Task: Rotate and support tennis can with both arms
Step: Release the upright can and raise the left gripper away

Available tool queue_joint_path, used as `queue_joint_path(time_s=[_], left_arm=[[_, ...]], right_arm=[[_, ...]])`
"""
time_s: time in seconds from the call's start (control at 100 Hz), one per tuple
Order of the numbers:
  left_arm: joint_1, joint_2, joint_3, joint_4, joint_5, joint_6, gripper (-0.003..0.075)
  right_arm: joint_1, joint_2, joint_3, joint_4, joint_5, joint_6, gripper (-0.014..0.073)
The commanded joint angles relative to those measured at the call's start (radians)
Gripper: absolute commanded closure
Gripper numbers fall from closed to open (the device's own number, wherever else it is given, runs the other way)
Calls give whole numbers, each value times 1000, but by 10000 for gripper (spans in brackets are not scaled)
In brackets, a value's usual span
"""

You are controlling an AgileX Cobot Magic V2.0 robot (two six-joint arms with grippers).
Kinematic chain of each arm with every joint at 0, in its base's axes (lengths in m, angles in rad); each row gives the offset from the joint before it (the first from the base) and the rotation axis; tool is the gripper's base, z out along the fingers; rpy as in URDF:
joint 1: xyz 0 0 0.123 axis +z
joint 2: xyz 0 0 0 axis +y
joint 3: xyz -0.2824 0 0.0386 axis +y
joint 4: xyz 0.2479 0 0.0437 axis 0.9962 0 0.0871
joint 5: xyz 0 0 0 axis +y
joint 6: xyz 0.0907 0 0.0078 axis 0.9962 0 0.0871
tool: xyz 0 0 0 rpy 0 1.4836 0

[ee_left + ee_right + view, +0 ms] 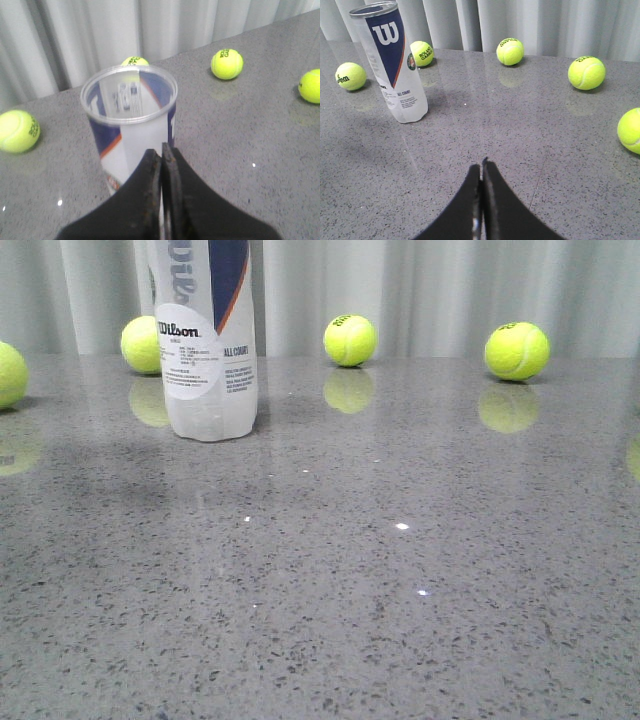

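Note:
The tennis can (205,335) stands upright on the grey table at the far left, white with a navy section, an orange stripe and a round Wilson label. Its top is cut off in the front view. In the left wrist view I look down on its open clear rim (129,94); the can is empty inside. My left gripper (161,150) is shut and empty, just in front of and above the can. In the right wrist view the can (392,62) shows its white "W". My right gripper (481,167) is shut and empty, well apart from the can. Neither gripper shows in the front view.
Yellow-green tennis balls lie along the far side of the table by a white curtain: one behind the can (142,344), one at the left edge (8,373), one mid-back (350,340), one back right (516,350). Another ball lies at the right (631,130).

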Motion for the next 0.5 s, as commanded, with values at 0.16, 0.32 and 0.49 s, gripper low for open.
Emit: queue_joint_path(time_s=[0.16,0.32,0.49], left_arm=[[-4,-205,187,-14,-151,-7,741],[0,-322,328,-25,-244,-7,741],[6,-447,466,-25,-243,-7,741]], right_arm=[[-5,10,-25,-7,-73,-1,658],[-5,10,-25,-7,-73,-1,658],[-5,10,-25,-7,-73,-1,658]])
